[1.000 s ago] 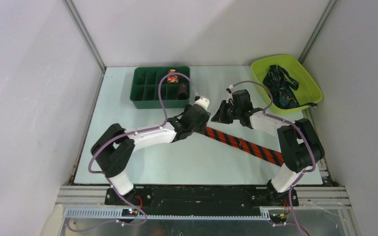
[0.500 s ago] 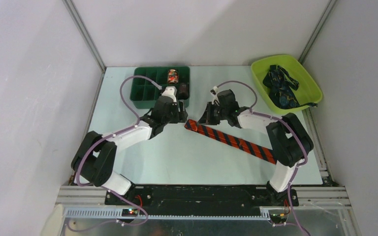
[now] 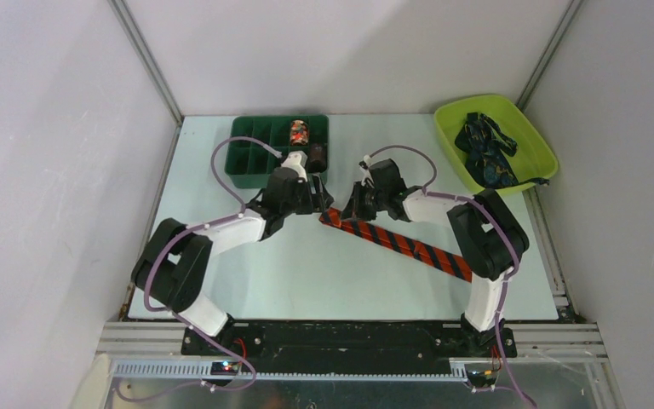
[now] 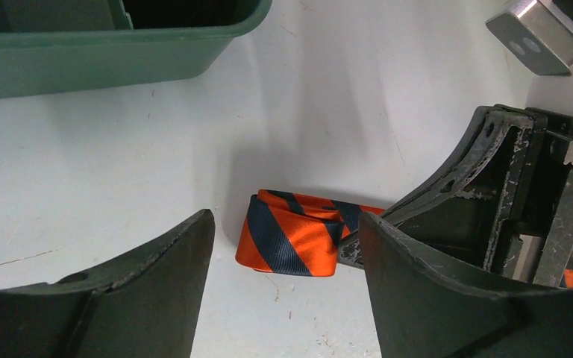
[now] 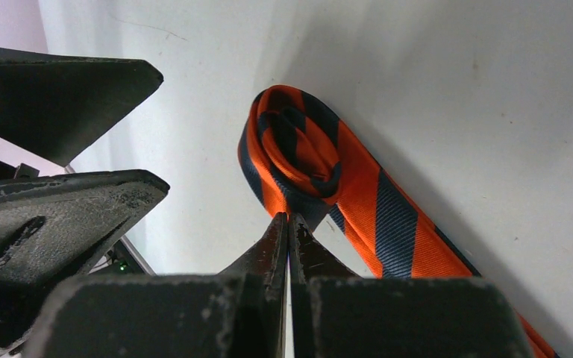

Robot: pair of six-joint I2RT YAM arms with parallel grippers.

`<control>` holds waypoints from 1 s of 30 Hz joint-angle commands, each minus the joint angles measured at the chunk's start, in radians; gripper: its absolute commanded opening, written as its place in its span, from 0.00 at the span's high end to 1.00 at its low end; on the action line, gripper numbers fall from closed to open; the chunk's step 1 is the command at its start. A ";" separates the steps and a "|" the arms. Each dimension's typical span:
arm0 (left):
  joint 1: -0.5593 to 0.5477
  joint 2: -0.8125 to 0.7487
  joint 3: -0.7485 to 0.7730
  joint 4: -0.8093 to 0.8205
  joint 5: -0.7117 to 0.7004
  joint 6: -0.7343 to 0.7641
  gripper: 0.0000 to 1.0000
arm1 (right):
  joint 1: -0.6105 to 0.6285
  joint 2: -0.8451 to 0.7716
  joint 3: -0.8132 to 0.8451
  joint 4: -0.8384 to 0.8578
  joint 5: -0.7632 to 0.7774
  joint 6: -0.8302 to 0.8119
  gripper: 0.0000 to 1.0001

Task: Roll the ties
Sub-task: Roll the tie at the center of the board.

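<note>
Honestly, the tie (image 3: 392, 240) lies on the surface (image 3: 306, 273), rolled end between our widely spread, empty left fingers (image 4: 157, 283), right fingers (image 5: 280, 250) pinched together behind it — a sloppy squeeze could uncoil it.

The tie (image 5: 321, 171) lies on the white table (image 5: 455, 74), orange w/ dark navy diagonal stripes. Its end, upper left, is rolled in a small loose coil; the rest runs flat to bottom right. The right gripper (image 5: 289, 224) has fingers pressed together, tips at the coil's near edge. At left, the left gripper (image 5: 160, 130) has fingers apart.
</note>
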 commanded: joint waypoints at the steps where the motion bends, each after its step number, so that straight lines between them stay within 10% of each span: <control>1: 0.007 0.031 -0.014 0.053 0.026 -0.020 0.23 | 0.003 0.024 0.038 0.016 0.006 0.008 1.00; 30: 0.015 0.134 -0.074 0.192 0.142 -0.066 0.26 | -0.006 0.049 0.039 -0.040 0.062 0.009 1.00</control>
